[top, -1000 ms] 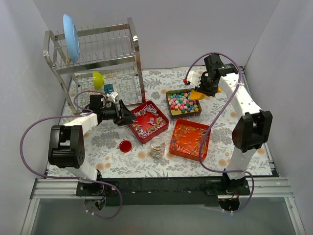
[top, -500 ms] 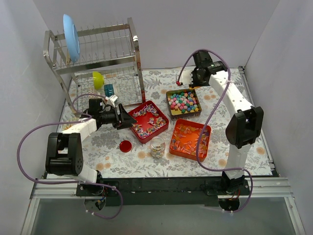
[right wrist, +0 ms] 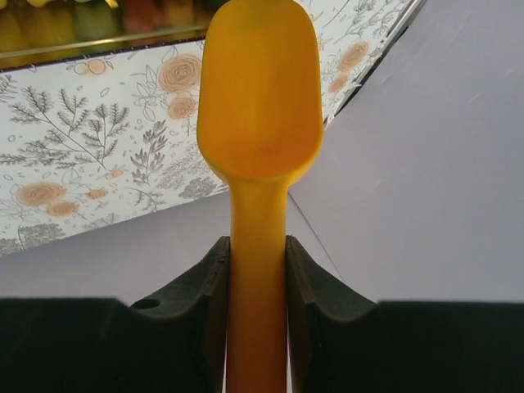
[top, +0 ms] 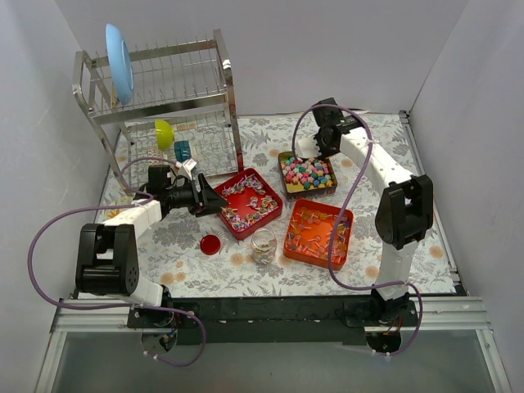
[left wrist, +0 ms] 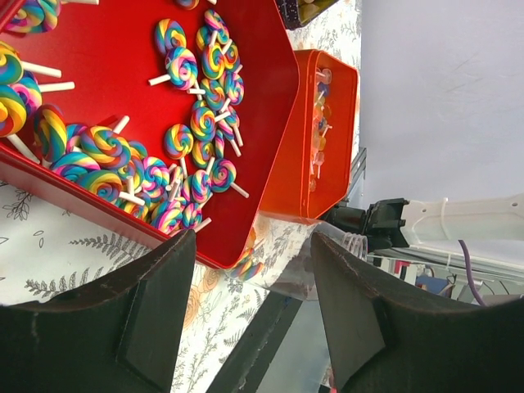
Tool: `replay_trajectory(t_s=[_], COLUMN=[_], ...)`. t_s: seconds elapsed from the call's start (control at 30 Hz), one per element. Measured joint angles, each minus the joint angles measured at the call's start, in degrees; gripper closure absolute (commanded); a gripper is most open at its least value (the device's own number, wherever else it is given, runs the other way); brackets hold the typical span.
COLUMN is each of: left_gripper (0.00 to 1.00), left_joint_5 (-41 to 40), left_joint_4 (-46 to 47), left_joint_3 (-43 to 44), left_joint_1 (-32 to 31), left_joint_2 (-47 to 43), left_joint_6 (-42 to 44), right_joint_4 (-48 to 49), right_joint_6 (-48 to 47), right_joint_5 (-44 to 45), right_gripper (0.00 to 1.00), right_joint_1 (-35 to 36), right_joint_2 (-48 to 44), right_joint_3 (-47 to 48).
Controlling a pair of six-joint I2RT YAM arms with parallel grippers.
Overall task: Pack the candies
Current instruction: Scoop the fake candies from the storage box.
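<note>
Three trays hold the candies: striped lollipops in a red tray, pastel chunks in a dark tray, clear-wrapped reddish ones in an orange tray. My left gripper stands open and empty at the red tray's left edge; its wrist view shows the lollipops ahead. At the dark tray's far edge, my right gripper is shut on the handle of a yellow scoop. The scoop's bowl is empty, above the floral mat.
A glass jar with a few candies stands between the red and orange trays. A round red lid lies to its left. A metal dish rack at the back left holds a blue plate and a yellow-green cup.
My right arm has swung left with the scoop, from the dark tray's right side to its far edge. The left arm has barely moved.
</note>
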Motion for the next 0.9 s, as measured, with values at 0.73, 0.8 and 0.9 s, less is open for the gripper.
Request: replay_trajectory(t_s=[0.73,0.8,0.9], left_gripper=[0.42,0.42,0.42], left_joint_5=[0.0,0.0,0.0], left_joint_4=[2.4,2.47,2.89], left_joint_3=[-1.44,-1.73,-1.79], left_joint_1=[0.0,0.0,0.0], left_joint_2=[0.0,0.0,0.0], left_joint_6=[-1.33,-1.36,-1.55], right_joint_4=[8.9,7.48,6.49], right_joint_6=[-5.88,-4.85,-4.26], right_joint_5=[5.6,5.31,4.63], right_gripper=[0.99,0.99,0.99], right_joint_1=[6.91,8.13,9.18], right_joint_2=[-2.82,-2.82,-2.82], right_joint_3=[-12.79,-11.96,-11.39])
